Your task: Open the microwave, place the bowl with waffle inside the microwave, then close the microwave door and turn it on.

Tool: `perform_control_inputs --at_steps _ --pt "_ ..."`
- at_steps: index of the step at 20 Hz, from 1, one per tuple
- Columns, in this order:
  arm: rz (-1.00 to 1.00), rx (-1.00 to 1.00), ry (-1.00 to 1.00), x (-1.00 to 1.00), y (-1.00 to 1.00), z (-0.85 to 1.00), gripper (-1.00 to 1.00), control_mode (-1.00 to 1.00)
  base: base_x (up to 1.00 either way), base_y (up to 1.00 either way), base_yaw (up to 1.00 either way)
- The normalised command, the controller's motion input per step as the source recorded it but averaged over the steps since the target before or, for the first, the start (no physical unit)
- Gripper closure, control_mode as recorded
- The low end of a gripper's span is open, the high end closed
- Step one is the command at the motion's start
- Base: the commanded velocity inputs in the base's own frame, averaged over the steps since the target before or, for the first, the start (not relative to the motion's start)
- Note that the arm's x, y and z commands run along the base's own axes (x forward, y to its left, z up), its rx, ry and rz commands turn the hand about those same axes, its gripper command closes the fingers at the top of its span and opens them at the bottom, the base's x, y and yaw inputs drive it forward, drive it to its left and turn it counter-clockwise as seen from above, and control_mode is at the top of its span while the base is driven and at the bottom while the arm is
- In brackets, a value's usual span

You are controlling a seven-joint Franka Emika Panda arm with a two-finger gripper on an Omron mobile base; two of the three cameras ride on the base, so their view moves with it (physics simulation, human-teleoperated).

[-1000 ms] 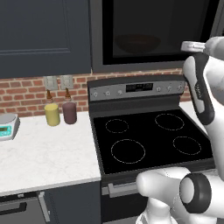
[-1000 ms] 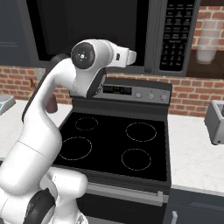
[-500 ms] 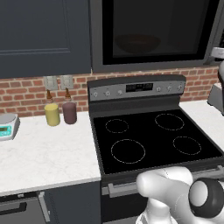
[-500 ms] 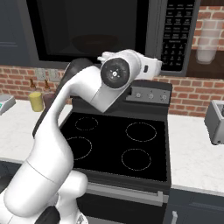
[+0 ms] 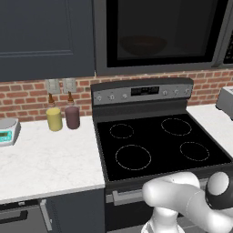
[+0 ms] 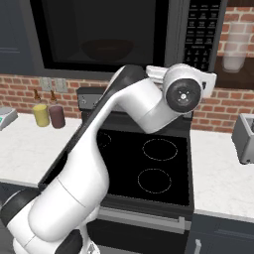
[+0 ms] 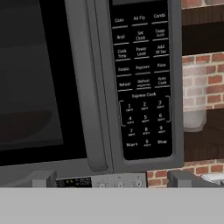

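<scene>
The microwave [image 5: 159, 36] hangs above the stove with its black glass microwave door [image 6: 104, 34] shut. Through the glass the dark bowl [image 5: 142, 44] [image 6: 106, 48] shows dimly on the turntable; I cannot make out the waffle. My gripper [image 7: 113, 179] is open, its two fingertips [image 7: 43, 178] wide apart with nothing between them. It faces the microwave's right side, below the keypad [image 7: 142, 83] and the door's vertical handle [image 7: 89, 83]. In the right base view my wrist [image 6: 183, 92] hovers just under the keypad [image 6: 202, 27].
A black-topped stove [image 5: 159, 141] lies below the microwave. Yellow [image 5: 54, 119] and purple [image 5: 72, 117] bottles stand against the brick wall at left, next to a small scale [image 5: 7, 131]. A toaster [image 6: 245, 138] sits on the right counter and a pale jar [image 6: 234, 47] on a shelf.
My arm has swung to the right, out of the left base view's upper right. In the right base view the wrist moved from the stove's left to under the keypad. The jaws stayed open.
</scene>
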Motion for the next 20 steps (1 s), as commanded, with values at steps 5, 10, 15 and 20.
perform_control_inputs --at_steps 5,10,15,20 --pt "0.00 0.00 -0.04 0.00 -0.26 -0.18 -1.00 -1.00 0.00 0.00 0.00" --pt "0.00 0.00 -0.02 0.00 -0.11 -0.12 -1.00 -1.00 0.00 0.00 0.00" --pt "0.00 0.00 -0.02 0.00 -0.02 -0.08 -1.00 -1.00 0.00 0.00 0.00" --pt "0.00 0.00 0.00 0.00 0.00 -0.03 -1.00 -1.00 0.00 0.00 0.00"
